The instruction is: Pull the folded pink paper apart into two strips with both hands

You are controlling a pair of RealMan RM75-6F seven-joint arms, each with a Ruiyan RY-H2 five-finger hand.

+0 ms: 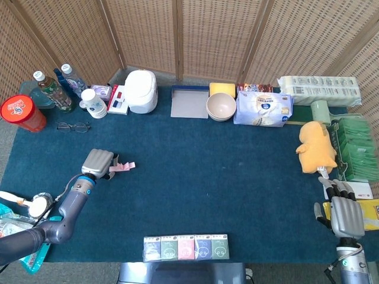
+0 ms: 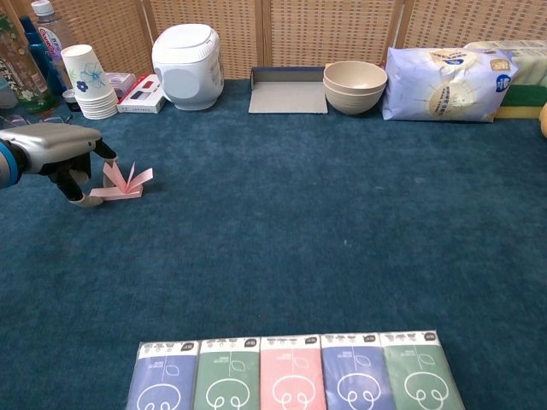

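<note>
The folded pink paper (image 1: 122,167) (image 2: 125,181) lies on the blue cloth at the left, its free folds fanned upward. My left hand (image 1: 98,161) (image 2: 53,147) is at its left end, where a finger and the thumb pinch the paper's end, low over the cloth. My right hand (image 1: 341,211) is far off at the table's right front edge, fingers straight and apart, holding nothing. It does not show in the chest view.
Several tissue packs (image 2: 291,371) line the front edge. Along the back stand bottles (image 1: 54,89), stacked cups (image 2: 90,81), a white cooker (image 1: 142,90), a grey tray (image 1: 189,103), bowls (image 1: 221,106) and a wipes bag (image 1: 263,109). A yellow plush toy (image 1: 317,147) lies at the right.
</note>
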